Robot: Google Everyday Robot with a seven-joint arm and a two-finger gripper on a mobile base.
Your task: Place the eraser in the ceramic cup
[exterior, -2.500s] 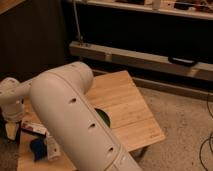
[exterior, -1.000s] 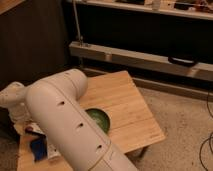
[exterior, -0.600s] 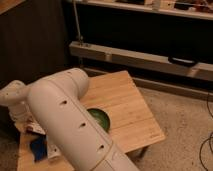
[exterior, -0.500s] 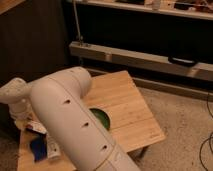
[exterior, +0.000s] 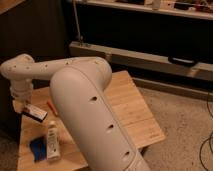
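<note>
Claw point(exterior: 26, 105) low over worktop's point(exterior: 129, 107) left end; grip: closed. Eraser point(exterior: 35, 112) held in it, so pickup step. Ceramic cup hidden behind arm point(exterior: 85, 100). Next: find cup.

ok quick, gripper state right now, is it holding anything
Gripper: closed, holding the eraser. It is at the far left over the wooden table.
</note>
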